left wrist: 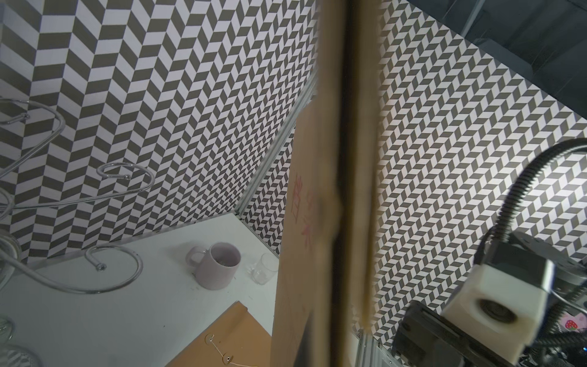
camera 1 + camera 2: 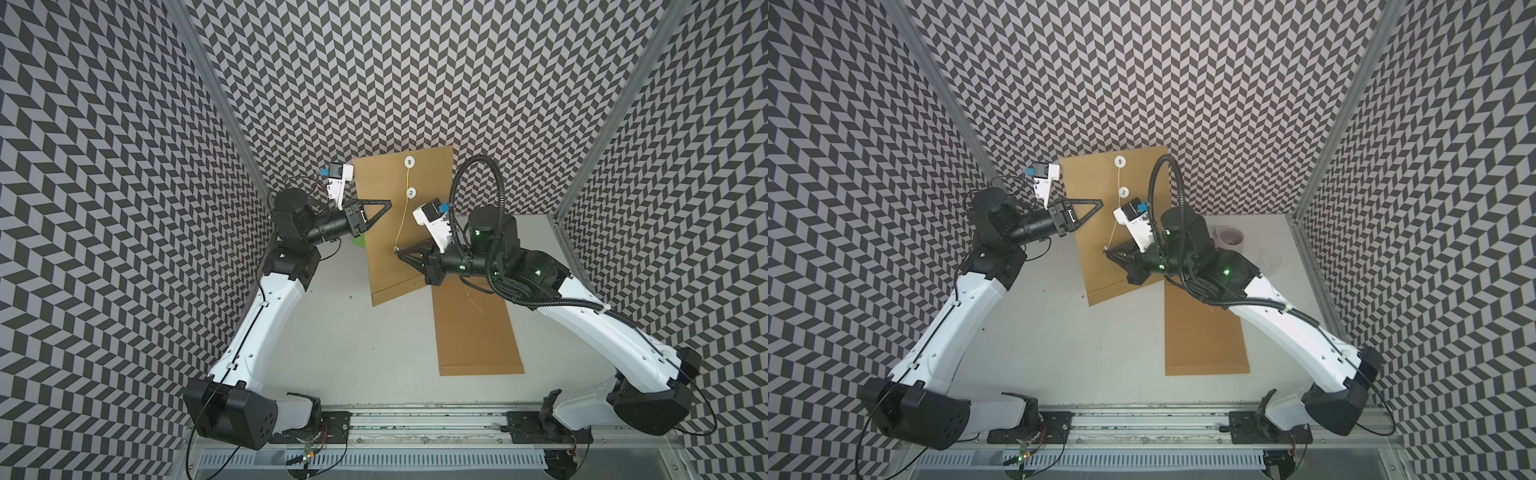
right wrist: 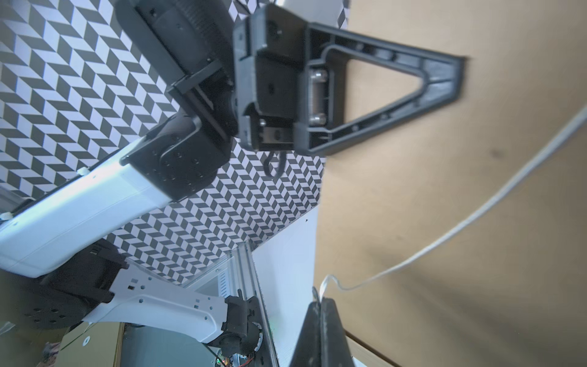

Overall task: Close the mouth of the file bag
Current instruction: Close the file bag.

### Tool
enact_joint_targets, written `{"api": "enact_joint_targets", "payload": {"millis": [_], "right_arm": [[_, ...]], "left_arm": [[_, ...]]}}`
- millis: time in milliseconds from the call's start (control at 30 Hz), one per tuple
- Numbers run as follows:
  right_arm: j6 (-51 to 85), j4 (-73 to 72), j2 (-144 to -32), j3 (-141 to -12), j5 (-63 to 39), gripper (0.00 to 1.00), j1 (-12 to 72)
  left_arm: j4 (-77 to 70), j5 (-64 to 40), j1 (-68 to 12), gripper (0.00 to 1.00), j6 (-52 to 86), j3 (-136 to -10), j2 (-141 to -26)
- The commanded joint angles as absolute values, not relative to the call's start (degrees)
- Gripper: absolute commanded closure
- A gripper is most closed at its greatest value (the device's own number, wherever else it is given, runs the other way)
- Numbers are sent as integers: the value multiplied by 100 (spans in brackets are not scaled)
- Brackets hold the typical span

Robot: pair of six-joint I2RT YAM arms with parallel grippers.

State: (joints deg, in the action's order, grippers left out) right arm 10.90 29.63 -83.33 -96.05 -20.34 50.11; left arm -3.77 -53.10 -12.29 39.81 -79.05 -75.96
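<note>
Left gripper [image 2: 388,204] clamps the left side of the file bag [image 2: 430,183], held upright near the far edge of the tabletop [image 2: 353,340]. Right gripper [image 2: 400,252] pinches the string [image 2: 405,216] end. Step: winding the closure. The next move likely calls for looping the taut string around the lower disc [image 2: 412,192].

- Top views: we note bright, even overhead light; faint soft shadows on the table [image 2: 353,340]; wall [image 2: 104,208] pattern bows toward the edges.
- Left wrist: bag [image 1: 343,190] near the lens, blurred and dark; mug [image 1: 217,265] sharp.
- Right wrist: string [image 3: 470,222] soft, casting a wide shadow on the bag.
</note>
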Motion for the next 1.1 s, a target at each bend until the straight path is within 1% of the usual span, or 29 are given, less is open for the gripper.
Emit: {"api": "enact_joint_targets", "payload": {"millis": [0,233,300,400,467,600,767,1067], "right_arm": [[1052,2962,-8500,-9825,-1899,100,5175],[1116,2752,-8605,-9752,-2275,100,5247],[1176,2574,-8587,-9762,-2635,100,5247],[1366,2063,-8456,-9567,-3442,100,5247],[1486,1797,-8387,-9415,-3752,100,5247],[1433,1985,-8519,-9520,-3700,100,5189],[1591,1733,-8587,-9300,-3850,100,5012],[1826,1589,-8401,-8843,-3949,100,4468]], "left_arm": [[-660,-5149,-1279,100,4093,-7795,-7533],[-729,-5211,-1345,100,4027,-7672,-7489],[-746,-5219,-1345,100,4009,-7620,-7496],[-819,-5244,-1350,100,4047,-7598,-7518],[-857,-5269,-1353,100,4061,-7612,-7529],[-877,-5310,-1354,100,4061,-7629,-7511],[-905,-5381,-1362,100,4061,-7586,-7486],[-934,-5500,-1362,100,4043,-7649,-7488]]}}
